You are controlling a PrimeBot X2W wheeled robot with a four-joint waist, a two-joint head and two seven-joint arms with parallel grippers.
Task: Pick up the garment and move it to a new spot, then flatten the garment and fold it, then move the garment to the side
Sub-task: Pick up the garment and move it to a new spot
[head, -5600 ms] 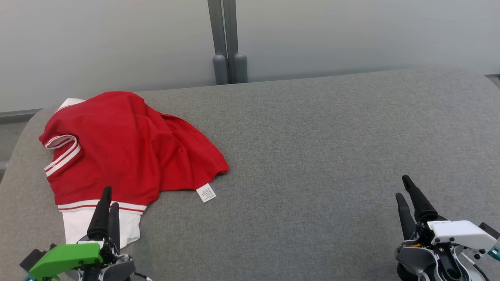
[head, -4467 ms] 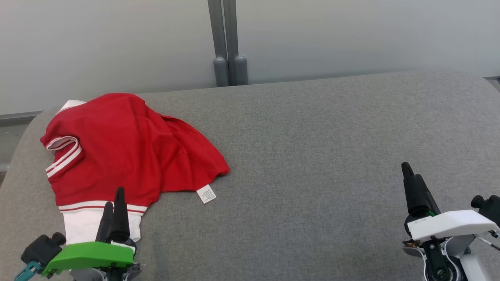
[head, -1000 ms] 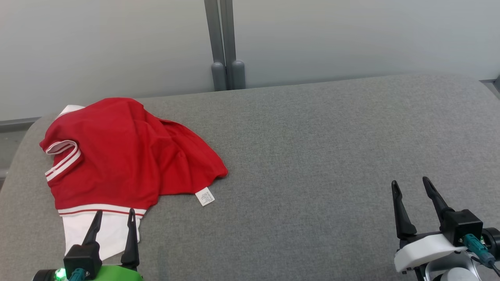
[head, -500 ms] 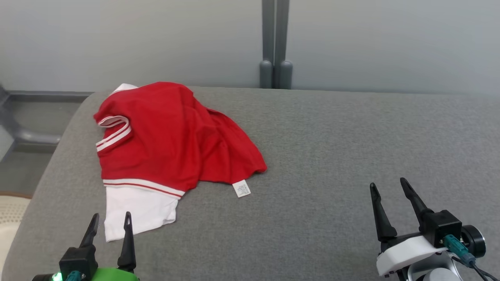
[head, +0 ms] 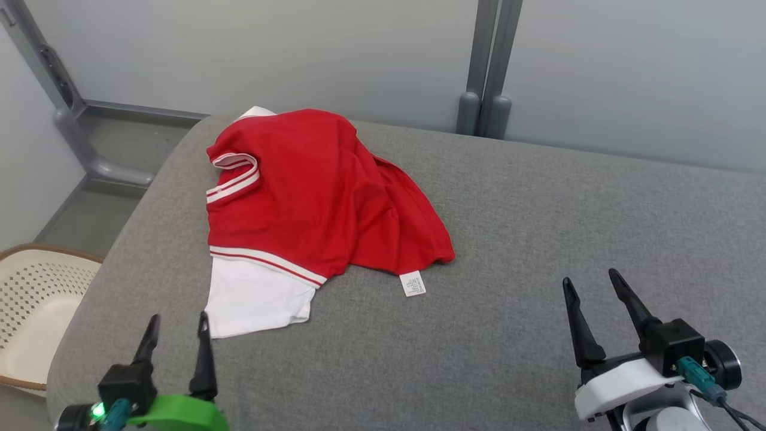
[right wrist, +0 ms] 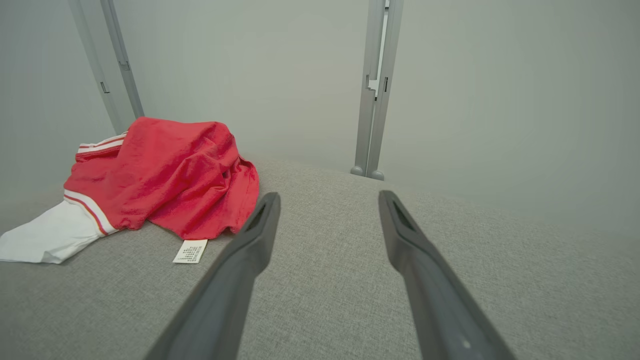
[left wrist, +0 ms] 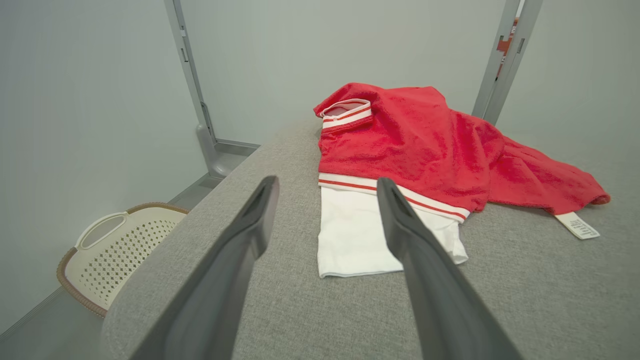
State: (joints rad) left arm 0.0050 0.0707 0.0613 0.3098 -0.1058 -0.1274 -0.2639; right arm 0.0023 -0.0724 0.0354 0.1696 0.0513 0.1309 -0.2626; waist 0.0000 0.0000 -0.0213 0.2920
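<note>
The garment (head: pixel 311 197) is a crumpled red shirt with white striped trim, a white panel and a white care label, lying on the left part of the grey padded table (head: pixel 538 239). It also lies ahead in the left wrist view (left wrist: pixel 420 145) and at the left in the right wrist view (right wrist: pixel 170 175). My left gripper (head: pixel 179 323) is open, just short of the white panel's near edge, with nothing between its fingers (left wrist: pixel 405 235). My right gripper (head: pixel 589 282) is open and empty, far to the garment's right.
A cream perforated basket (head: pixel 30 311) with a brown rim stands on the floor left of the table (left wrist: pixel 110 250). A grey wall with metal posts (head: pixel 488 66) runs behind. The table's rounded left edge (head: pixel 114 251) is close to the garment.
The head camera has turned left, shifting the whole picture right and bringing the basket into view. Both grippers stay open; the garment lies as before.
</note>
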